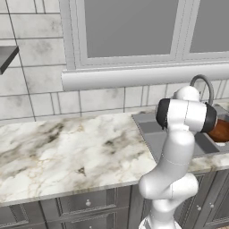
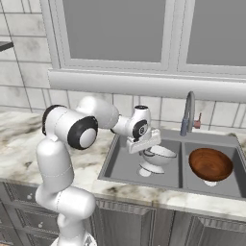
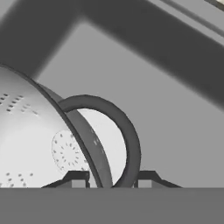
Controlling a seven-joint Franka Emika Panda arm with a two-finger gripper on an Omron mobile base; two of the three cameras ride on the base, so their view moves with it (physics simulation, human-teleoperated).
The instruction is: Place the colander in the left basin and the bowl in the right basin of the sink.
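The white-silvery colander (image 2: 159, 154) sits low in the left basin (image 2: 121, 166) of the dark grey sink (image 2: 182, 163), tilted. I cannot tell if it rests on the floor. My gripper (image 2: 144, 146) reaches down at its left rim. In the hand view the colander (image 3: 35, 140) lies at the left, and my gripper (image 3: 112, 179) is shut on its rim and dark loop handle (image 3: 129, 131). The reddish-brown bowl (image 2: 210, 163) lies in the right basin (image 2: 226, 188), apart from the gripper. The bowl (image 1: 221, 129) also peeks out behind my arm's elbow.
A grey arched faucet (image 2: 188, 113) stands behind the ridge between the wells, a small red object (image 2: 197, 124) beside it. Marble counter (image 1: 67, 147) stretches left of the sink. A window sill (image 2: 144, 81) runs above. Cabinet drawers (image 1: 87, 203) lie below the counter edge.
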